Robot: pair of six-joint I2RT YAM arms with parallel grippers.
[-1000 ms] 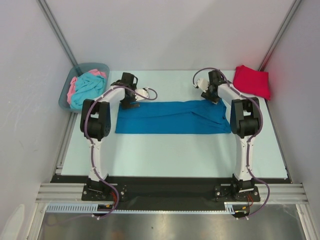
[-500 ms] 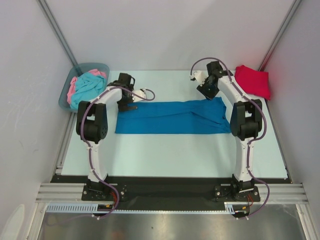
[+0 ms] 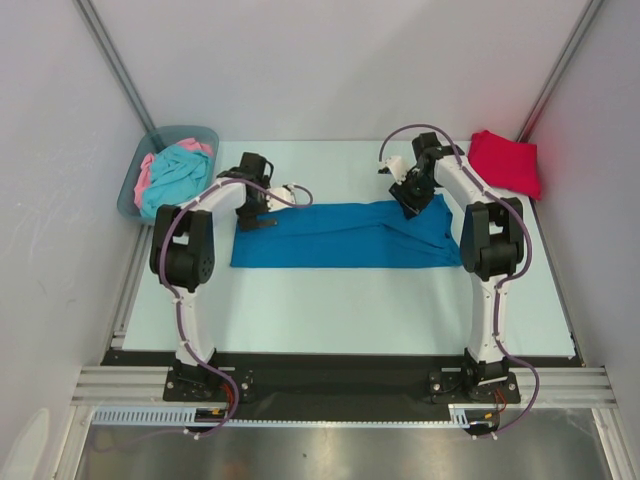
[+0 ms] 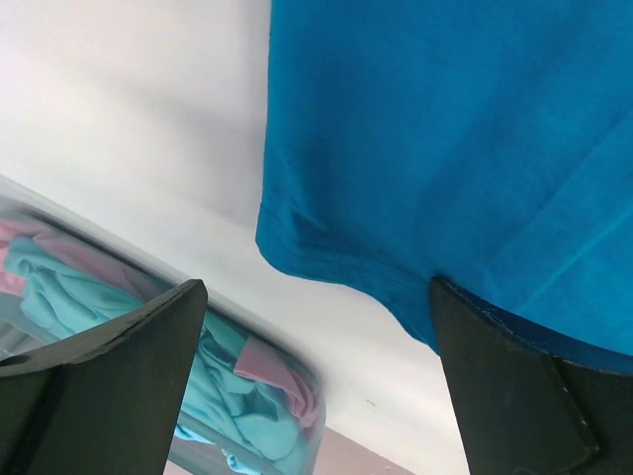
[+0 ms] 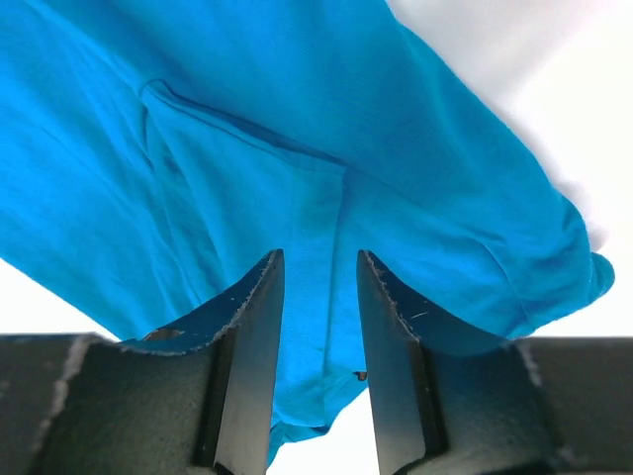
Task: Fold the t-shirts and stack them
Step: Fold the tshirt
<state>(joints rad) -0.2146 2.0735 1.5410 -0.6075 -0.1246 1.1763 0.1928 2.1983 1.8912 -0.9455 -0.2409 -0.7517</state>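
A deep blue t-shirt (image 3: 345, 235) lies folded into a long flat strip across the middle of the table. My left gripper (image 3: 257, 208) hovers at its far left corner, open wide. In the left wrist view the left gripper (image 4: 316, 287) has the shirt's corner (image 4: 445, 129) just beyond its right finger (image 4: 514, 386), with nothing between the jaws. My right gripper (image 3: 410, 196) is over the strip's far edge, right of centre. Seen from the right wrist, the right gripper (image 5: 319, 255) stands narrowly open above the blue cloth (image 5: 247, 129). A folded red t-shirt (image 3: 505, 160) lies at the far right.
A grey-blue bin (image 3: 195, 133) at the far left corner holds turquoise (image 3: 170, 175) and pink (image 3: 146, 172) shirts; the same bin (image 4: 247, 396) shows in the left wrist view. Grey walls close in the table on three sides.
The left gripper opened wider and stayed by the shirt's far left corner. The right gripper narrowed its jaws, lifted off the far edge and came down again slightly to the left.
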